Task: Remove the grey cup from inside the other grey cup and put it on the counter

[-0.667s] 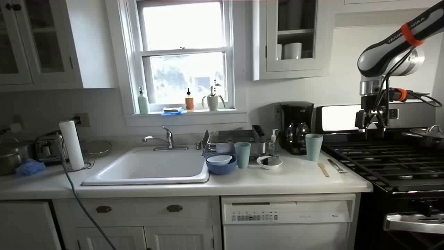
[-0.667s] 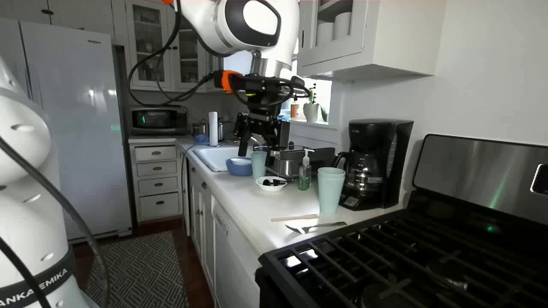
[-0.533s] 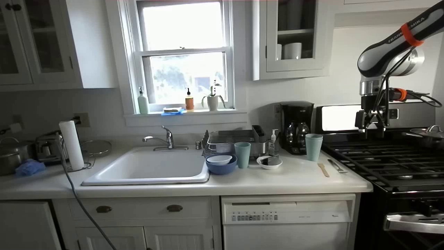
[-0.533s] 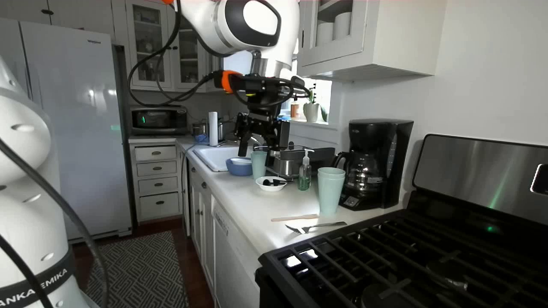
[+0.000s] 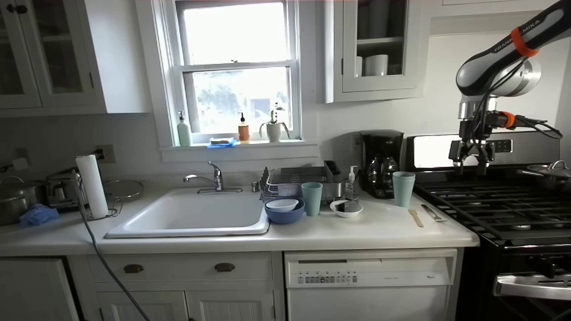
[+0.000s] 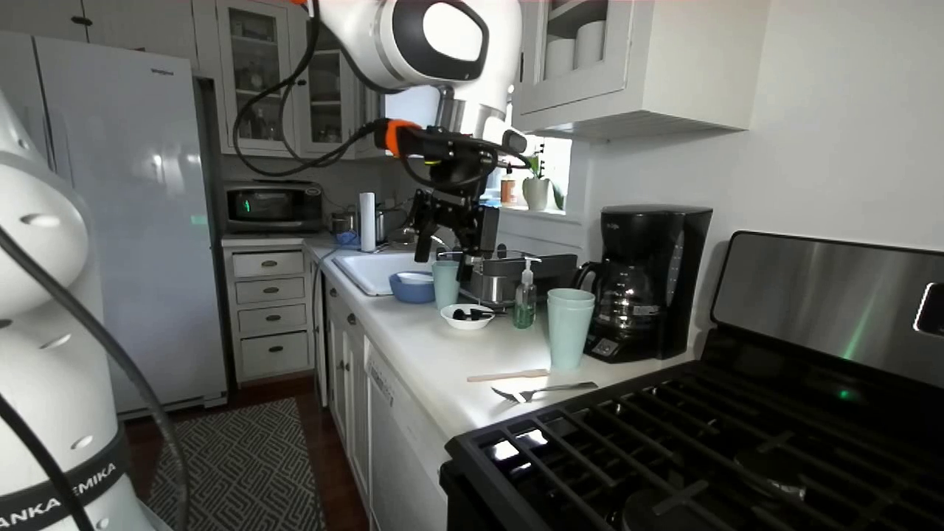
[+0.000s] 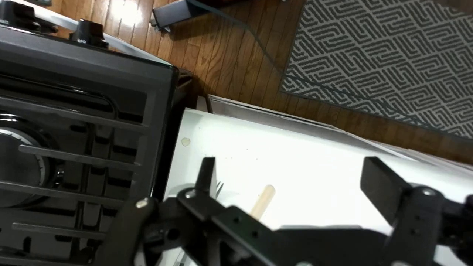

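Gripper hangs wide, holding nothing; presumably spread to straddle the inner cup, which protrudes slightly.

In the wrist view the gripper hides most of the fork and the 7 o'clock end of the wooden stick; the stove is cut off at 9 o'clock. In an exterior view the inner cup shows only its rim, the rest hidden in the outer cup, and the arm is cut off at 12 o'clock. In an exterior view the pot is cut off at 3 o'clock, and the dishwasher buttons are too small to read.
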Robot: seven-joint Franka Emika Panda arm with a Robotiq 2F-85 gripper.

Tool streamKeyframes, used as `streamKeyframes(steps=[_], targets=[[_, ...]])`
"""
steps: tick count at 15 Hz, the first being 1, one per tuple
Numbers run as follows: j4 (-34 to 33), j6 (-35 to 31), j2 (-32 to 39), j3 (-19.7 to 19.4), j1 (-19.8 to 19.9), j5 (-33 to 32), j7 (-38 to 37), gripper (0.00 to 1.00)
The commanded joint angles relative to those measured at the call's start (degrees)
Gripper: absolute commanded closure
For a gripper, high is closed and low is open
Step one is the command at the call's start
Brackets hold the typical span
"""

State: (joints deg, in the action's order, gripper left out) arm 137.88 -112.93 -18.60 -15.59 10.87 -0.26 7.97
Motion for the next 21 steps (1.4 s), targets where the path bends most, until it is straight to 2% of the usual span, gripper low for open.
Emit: streamKeyframes(steps=[1, 6, 11, 12, 18, 19, 20, 21], targets=[[-7.18, 1.07, 6.6, 0.74, 0.01, 7.43, -7.35, 0.0], [-12.0, -0.15, 13.24, 1.45, 1.13, 10.93, -20.13, 0.0], [-13.31, -6.87, 17.6, 1.49, 1.62, 10.44, -33.84, 0.0], [-12.1, -4.76, 15.86, 1.47, 1.38, 9.16, -29.51, 0.0], [-13.65, -7.78, 18.49, 1.55, 1.38, 8.8, -35.34, 0.0], [-15.62, -6.29, 19.52, 1.31, 1.54, 12.08, -36.37, 0.0], [-15.92, -8.92, 20.11, 1.32, 1.54, 12.63, -39.04, 0.0], [-17.24, -8.59, 20.92, 1.26, 1.57, 14.24, -40.61, 0.0]])
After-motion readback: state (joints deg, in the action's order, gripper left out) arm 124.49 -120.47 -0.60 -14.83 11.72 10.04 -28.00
